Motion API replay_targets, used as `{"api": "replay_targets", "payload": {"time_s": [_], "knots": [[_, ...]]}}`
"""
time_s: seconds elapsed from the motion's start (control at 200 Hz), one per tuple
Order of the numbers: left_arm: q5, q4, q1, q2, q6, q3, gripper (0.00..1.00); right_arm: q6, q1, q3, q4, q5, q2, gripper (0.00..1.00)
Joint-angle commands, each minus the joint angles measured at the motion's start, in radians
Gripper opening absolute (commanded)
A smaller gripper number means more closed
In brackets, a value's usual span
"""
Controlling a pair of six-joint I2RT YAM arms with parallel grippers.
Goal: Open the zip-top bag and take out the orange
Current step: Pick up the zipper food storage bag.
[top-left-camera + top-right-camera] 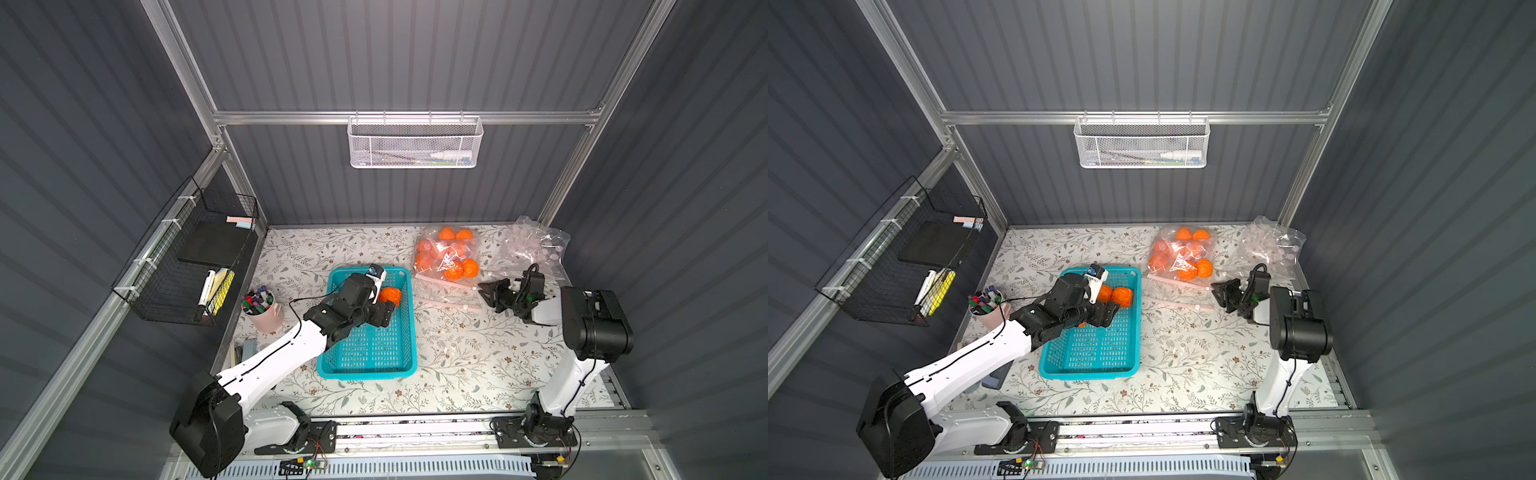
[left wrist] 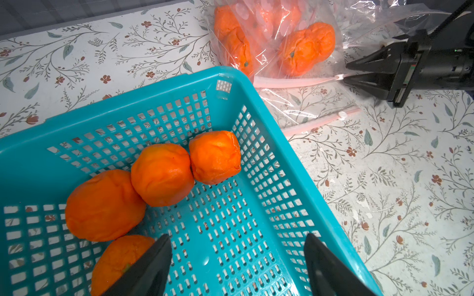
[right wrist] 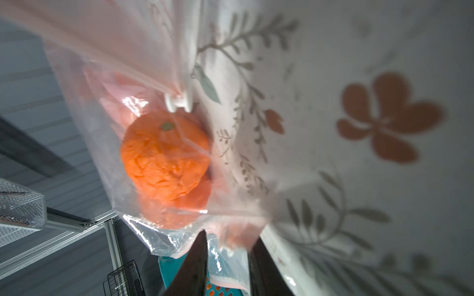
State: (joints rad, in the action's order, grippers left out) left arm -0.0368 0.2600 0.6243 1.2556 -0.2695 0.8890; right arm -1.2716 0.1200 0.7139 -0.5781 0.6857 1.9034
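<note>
The zip-top bag (image 1: 446,257) (image 1: 1183,257) lies at the back right of the table with several oranges inside. One orange (image 3: 164,156) shows through the film by the white slider (image 3: 179,102). My right gripper (image 1: 482,291) (image 1: 1214,291) (image 3: 230,237) is at the bag's near edge. Its jaws are narrowed but still open, with loose film and the end of the pink zip strip (image 2: 295,82) between them. My left gripper (image 1: 388,309) (image 2: 237,239) hangs open and holds nothing. It is above the teal basket (image 1: 365,374) (image 2: 154,84), with several oranges (image 2: 161,174) lying there.
The open mouth of the bag (image 1: 449,305) (image 2: 320,123) of oranges lies between the basket and the right gripper. Crumpled clear bags (image 1: 536,245) sit in the back right corner. A pink cup of pens (image 1: 262,309) stands at the left, under a black wire rack (image 1: 195,266).
</note>
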Motion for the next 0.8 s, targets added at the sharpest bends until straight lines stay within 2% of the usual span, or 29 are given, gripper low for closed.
{"api": "replay_targets", "payload": {"time_s": [0.0,0.155,0.31,0.44,0.635,0.795], "knots": [[-0.001,-0.011,-0.005,0.013,0.020,0.009,0.82,-0.009,-0.003,-0.011,-0.016,0.020,0.028,0.30],[-0.005,-0.010,-0.005,0.009,0.020,0.011,0.82,-0.012,-0.004,-0.016,-0.022,0.011,0.023,0.26],[-0.001,-0.005,-0.005,0.004,0.035,0.016,0.82,0.002,-0.003,-0.016,-0.005,-0.006,-0.038,0.12],[0.042,-0.063,-0.004,-0.005,0.085,0.016,0.82,0.060,-0.004,0.005,0.106,-0.018,-0.148,0.00],[0.072,-0.113,-0.003,0.054,0.138,0.122,0.79,0.047,-0.013,0.022,0.232,-0.031,-0.367,0.00],[0.059,-0.115,-0.003,0.098,0.153,0.171,0.79,0.019,-0.023,0.194,0.364,-0.069,-0.466,0.00]]}}
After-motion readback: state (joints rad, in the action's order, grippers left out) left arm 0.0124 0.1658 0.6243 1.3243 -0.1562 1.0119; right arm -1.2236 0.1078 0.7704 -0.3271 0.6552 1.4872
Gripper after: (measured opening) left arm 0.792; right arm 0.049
